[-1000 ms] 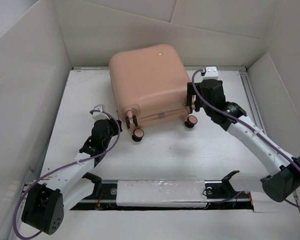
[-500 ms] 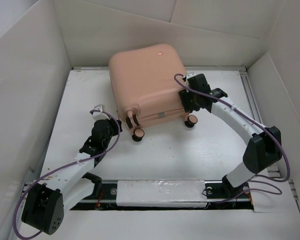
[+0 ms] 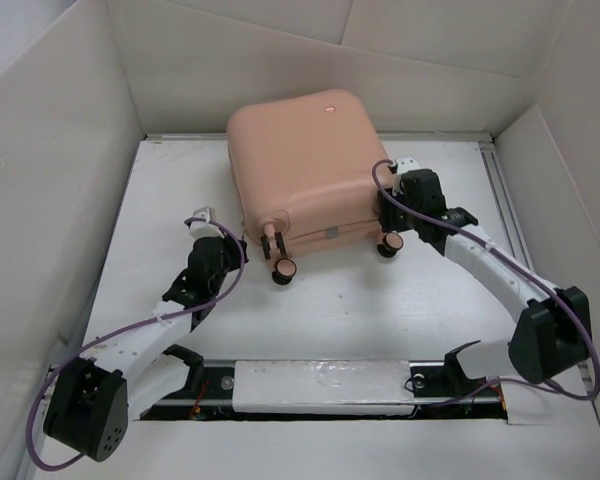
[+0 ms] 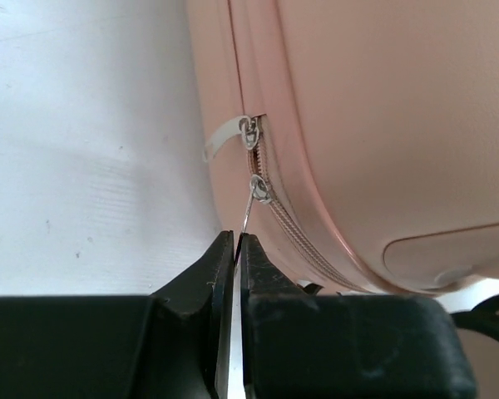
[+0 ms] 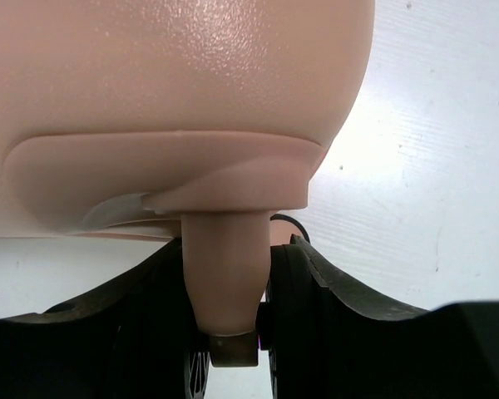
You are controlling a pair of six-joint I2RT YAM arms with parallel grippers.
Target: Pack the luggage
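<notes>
The luggage is a peach-pink hard-shell suitcase, zipped, lying at the back of the table with its wheels toward me. My left gripper is at its near left corner. In the left wrist view the left gripper is shut on the thin metal zipper pull, which hangs from a slider on the luggage. My right gripper is at the near right wheel. In the right wrist view the right gripper is shut on the peach wheel stem under the shell.
White cardboard walls stand at the left, the back and the right. The suitcase's other near wheels stick out over the white table. A second slider with a white tab sits higher on the zipper.
The right arm swung in and its jaws closed on the wheel stem. The suitcase has shifted slightly right. The left gripper stayed shut and followed a little to the right.
</notes>
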